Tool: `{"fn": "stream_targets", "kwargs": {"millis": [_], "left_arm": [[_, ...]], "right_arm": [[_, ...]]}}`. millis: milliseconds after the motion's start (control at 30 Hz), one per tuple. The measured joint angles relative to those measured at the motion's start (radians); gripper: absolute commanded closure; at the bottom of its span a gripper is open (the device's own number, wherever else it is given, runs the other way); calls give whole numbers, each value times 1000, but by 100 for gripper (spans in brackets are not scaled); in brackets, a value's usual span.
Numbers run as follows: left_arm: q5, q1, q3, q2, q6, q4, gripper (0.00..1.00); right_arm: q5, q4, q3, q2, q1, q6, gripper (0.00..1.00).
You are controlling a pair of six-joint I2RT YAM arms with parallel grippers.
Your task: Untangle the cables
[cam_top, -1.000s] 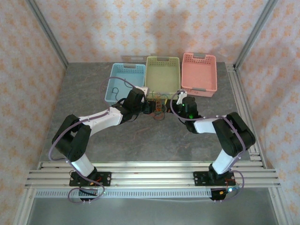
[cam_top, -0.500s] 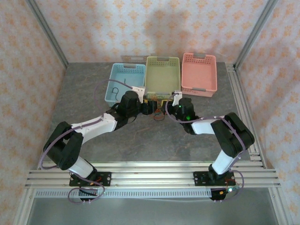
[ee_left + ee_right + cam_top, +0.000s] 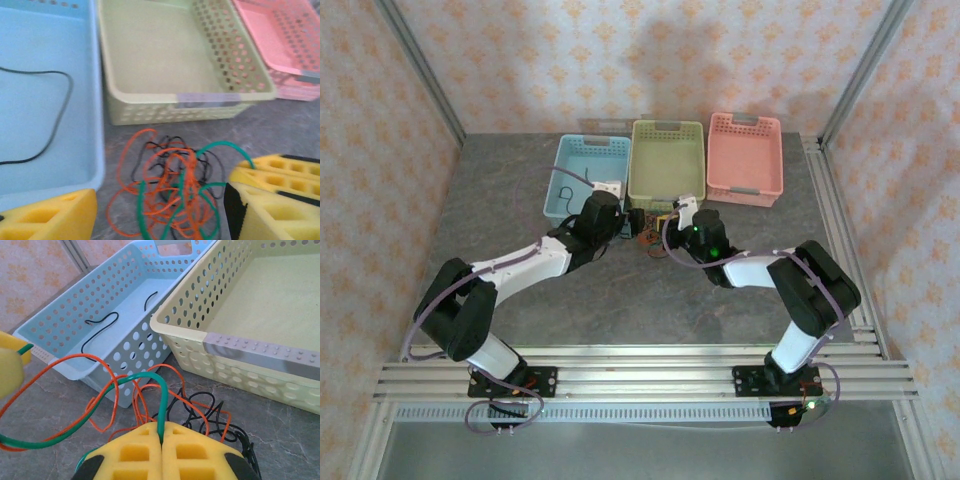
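Entry: knot of cables, green strand in hand.

The cables point(image 3: 172, 195) lie in one loose knot on the tabletop point(image 3: 290, 135). They sit just in front of the yellow-green basket point(image 3: 150, 107) and between my two wrists. Orange, black and green strands cross one another. At the core I cannot tell which lies over which.

Right jaws: closed flat, pads point(image 3: 142, 432) meeting. The green cable point(image 3: 161, 405) is pinched in the seam, rising and arching off to the left.

Left jaws: wide, one pad point(image 3: 50, 217) on either side of the knot, gripping nothing.

Step, as I judge it: drawing the green cable out of the knot. One black cable point(image 3: 59, 112) lies by itself in the blue basket point(image 3: 98, 125), so sorting looks begun, with most of it left to do.

Next move, my reading: the left jaws come down and close on the orange-and-black bundle to anchor it. The right jaws then draw the green away slowly. Risk: the green passes through orange loops, so the whole knot may lift with it.

Views compared:
- Left wrist: the knot laid out whole, green looping through the orange. From here the right jaws' seam is turned away.
- Right wrist: the pinch itself, close up, and the green strand's free run to the left. The far side of the knot is hidden behind my own pads.
- Top: both arms meeting before the middle basket, but the strands are too small to sort.
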Motion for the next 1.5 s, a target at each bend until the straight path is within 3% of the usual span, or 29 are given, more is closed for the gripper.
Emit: {"fn": "stream_targets", "kwargs": {"millis": [200, 333, 533, 700, 1133, 1500], "left_arm": [[-73, -2, -56, -41, -14, 14, 33], [-65, -10, -175, -161, -12, 76, 33], [-26, -15, -173, -162, -2, 159, 29], [8, -24, -166, -153, 7, 191, 34], [-28, -53, -3, -4, 16, 21, 47], [-27, -44, 97, 96, -6, -113, 48]], "right_arm": [[4, -19, 19, 0, 7, -17, 100], [3, -36, 26, 0, 10, -21, 100], [3, -70, 44, 0, 20, -38, 100], [4, -107, 60, 0, 47, -67, 100], [29, -129, 60, -6, 56, -84, 100], [41, -128, 60, -9, 56, -84, 100]]}}
